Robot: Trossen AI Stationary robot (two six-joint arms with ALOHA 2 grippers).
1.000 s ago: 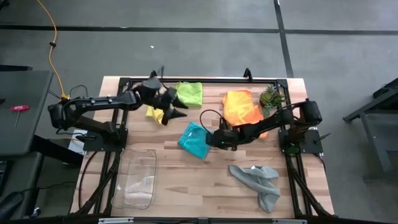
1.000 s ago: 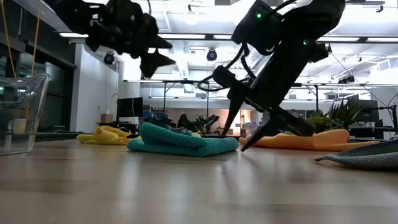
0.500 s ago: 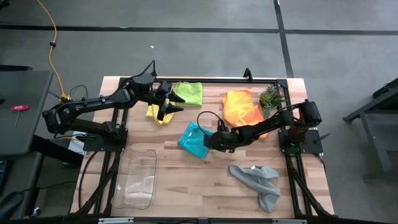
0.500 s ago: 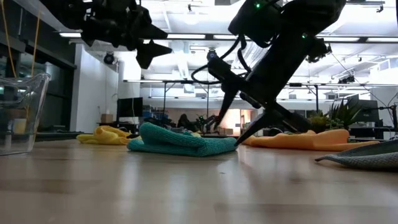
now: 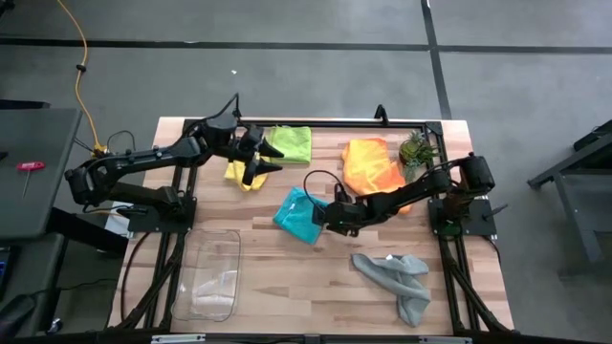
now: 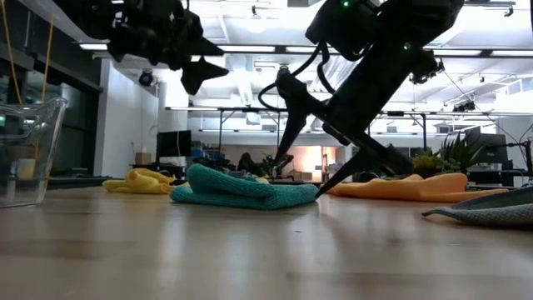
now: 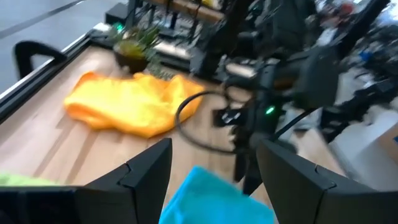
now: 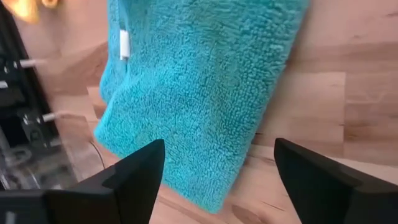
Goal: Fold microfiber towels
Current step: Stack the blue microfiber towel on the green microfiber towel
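Right gripper [image 5: 322,216] lowered near table centre, fingers spread wide, lower fingertip almost at table surface, arm stretched in from right edge. Left gripper [image 5: 260,161] held raised toward far edge, fingers parted.

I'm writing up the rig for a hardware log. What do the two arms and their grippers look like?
Both arms are dark, slim and jointed. The right gripper has two long, tapering black fingers, a looping black cable and a small green light. The left gripper has matching pointed black fingers.
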